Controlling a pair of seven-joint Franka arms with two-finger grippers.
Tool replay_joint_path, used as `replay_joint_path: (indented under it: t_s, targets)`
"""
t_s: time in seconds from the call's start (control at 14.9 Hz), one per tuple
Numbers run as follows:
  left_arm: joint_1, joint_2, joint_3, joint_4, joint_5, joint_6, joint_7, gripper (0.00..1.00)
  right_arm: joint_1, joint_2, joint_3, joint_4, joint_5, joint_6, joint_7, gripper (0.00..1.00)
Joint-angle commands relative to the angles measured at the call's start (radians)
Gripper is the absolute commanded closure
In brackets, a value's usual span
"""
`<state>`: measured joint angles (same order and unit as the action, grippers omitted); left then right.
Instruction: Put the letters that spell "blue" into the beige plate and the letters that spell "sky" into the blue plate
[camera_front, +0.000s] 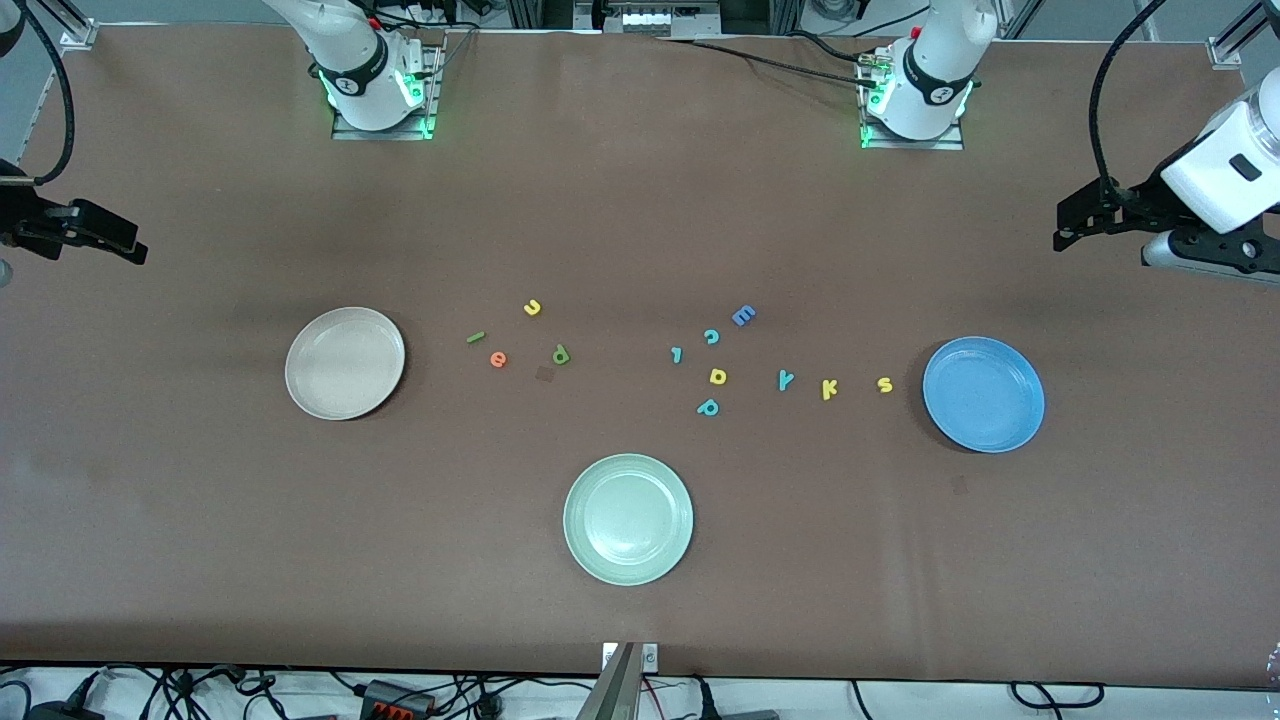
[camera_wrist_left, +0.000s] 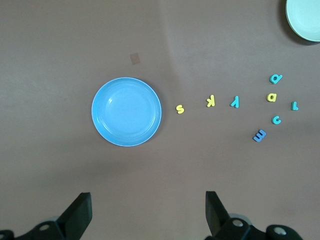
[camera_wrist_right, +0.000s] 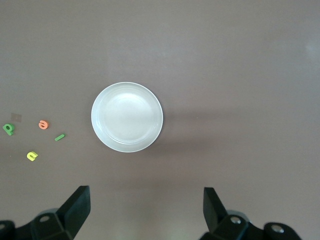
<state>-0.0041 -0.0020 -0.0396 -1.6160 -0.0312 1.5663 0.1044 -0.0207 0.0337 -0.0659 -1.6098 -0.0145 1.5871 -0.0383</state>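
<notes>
Grippers both up in the air at the table's two ends, jaws spread wide, nothing held. Left gripper (camera_wrist_left: 147, 212) hangs over bare brown table (camera_front: 640, 200) at the left arm's end; its wrist view looks straight down on the blue plate (camera_wrist_left: 126, 111), which has nothing in it and open cloth all round its rim. Running away from that plate toward table centre: yellow s (camera_wrist_left: 180, 108) just beside the rim but not touching, then yellow k (camera_wrist_left: 211, 101), then teal y (camera_wrist_left: 234, 102), roughly in one line with clear gaps between them. Past the y sits a looser cluster: yellow d/a-shaped letter (camera_wrist_left: 271, 97), teal p-shaped letter (camera_wrist_left: 275, 78), teal c (camera_wrist_left: 276, 119), a small teal letter (camera_wrist_left: 294, 105) I can't read for sure, blue m. Right gripper (camera_wrist_right: 145, 210) hangs over bare table at the right arm's end, looking down on the beige plate (camera_wrist_right: 127, 116), also with nothing in it, with free room all round. Its letters lie apart from the rim toward centre: dark green l (camera_wrist_right: 59, 137) closest to the plate, orange e (camera_wrist_right: 44, 124) near it, yellow u (camera_wrist_right: 32, 156), green b (camera_wrist_right: 8, 128) farthest from the plate. Small dark square patch (camera_front: 544, 374) on the cloth just beside the b. Pale green plate (camera_front: 628, 518) sits nearer the front camera than all the letters, well apart from both grippers.
</notes>
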Motion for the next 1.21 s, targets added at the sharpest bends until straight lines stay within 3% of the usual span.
replay_joint_path:
  t_s: [0.0,0.6,0.87,1.14]
  targets:
    - [0.001,0.019,-0.002,0.037,0.013,-0.025,-0.006,0.0,-0.013,-0.028,0.006,-0.015,0.002,-0.012,-0.011,0.0]
    - [0.004,0.019,-0.002,0.038,0.007,-0.025,-0.006,0.0,-0.007,-0.015,0.017,-0.013,0.001,-0.036,-0.022,0.0]
    - [-0.004,0.034,-0.003,0.038,0.005,-0.106,0.003,0.0,0.015,0.011,0.018,-0.012,-0.001,-0.041,-0.032,0.0]
    - [-0.031,0.114,-0.003,0.036,0.004,-0.112,-0.002,0.0,0.063,0.047,0.018,-0.013,0.001,-0.042,-0.037,0.0]
